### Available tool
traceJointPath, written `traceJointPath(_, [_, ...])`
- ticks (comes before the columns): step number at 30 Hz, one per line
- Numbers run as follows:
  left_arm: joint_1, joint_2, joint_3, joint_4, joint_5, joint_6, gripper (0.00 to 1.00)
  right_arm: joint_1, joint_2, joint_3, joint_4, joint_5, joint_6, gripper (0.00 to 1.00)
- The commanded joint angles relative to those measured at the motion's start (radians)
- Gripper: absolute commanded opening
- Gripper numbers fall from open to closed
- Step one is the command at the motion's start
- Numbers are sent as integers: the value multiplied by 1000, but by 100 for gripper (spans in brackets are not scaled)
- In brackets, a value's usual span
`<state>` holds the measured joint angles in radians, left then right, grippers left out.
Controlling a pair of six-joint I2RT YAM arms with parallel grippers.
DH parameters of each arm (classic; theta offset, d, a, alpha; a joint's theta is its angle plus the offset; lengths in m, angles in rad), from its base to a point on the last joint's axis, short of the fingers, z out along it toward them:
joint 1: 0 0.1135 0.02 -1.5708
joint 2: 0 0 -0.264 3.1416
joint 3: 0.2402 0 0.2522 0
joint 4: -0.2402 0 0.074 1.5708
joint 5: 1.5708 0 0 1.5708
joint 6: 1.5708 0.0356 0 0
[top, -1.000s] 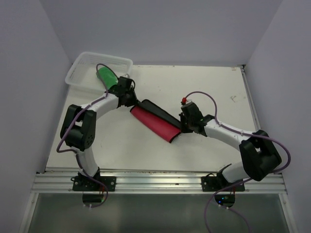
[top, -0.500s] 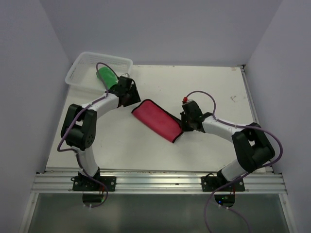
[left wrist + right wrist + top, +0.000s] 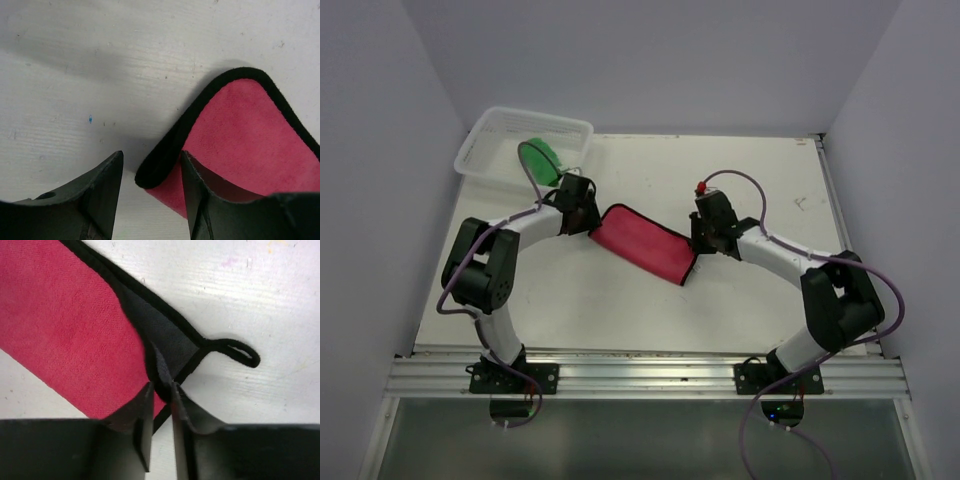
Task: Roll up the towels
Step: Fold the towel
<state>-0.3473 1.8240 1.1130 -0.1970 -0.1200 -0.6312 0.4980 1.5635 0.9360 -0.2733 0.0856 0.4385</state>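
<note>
The red towel (image 3: 645, 248) lies red side up on the white table between my two grippers. My left gripper (image 3: 590, 222) sits at its near-left corner. In the left wrist view the left gripper (image 3: 151, 162) is open, and the towel's black-hemmed corner (image 3: 155, 170) rests loose between the fingers. My right gripper (image 3: 698, 245) is at the towel's right end. There the right gripper (image 3: 161, 390) stands nearly closed on a raised fold of dark grey underside (image 3: 160, 337) and hem. The green towel (image 3: 542, 157) lies rolled in the basket.
The white mesh basket (image 3: 525, 113) stands at the back left corner, close behind the left arm. A black hanging loop (image 3: 235, 351) sticks out from the red towel's corner onto the table. Grey walls enclose the table on three sides.
The red towel, held up folded with its dark underside showing, has been laid flatter on the table. The left gripper opened and let its corner go. The right jaws have eased slightly.
</note>
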Motion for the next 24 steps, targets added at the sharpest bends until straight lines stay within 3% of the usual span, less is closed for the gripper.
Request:
traceJointPath(1, [8, -20, -18, 70, -33, 27, 53, -4, -2, 67, -40, 11, -24, 27])
traceJointPath(4, [8, -11, -31, 79, -23, 27, 51, -4, -23, 89, -69, 20, -30, 42])
traceJointPath(9, [5, -17, -77, 102, -9, 22, 47, -6, -86, 109, -133, 55, -41, 57])
traceJointPath(16, [-12, -45, -174, 140, 0, 14, 34, -6, -157, 115, -188, 51, -49, 60])
traceJointPath(24, [-50, -110, -287, 149, -18, 4, 27, -4, -247, 83, -230, 54, -50, 60])
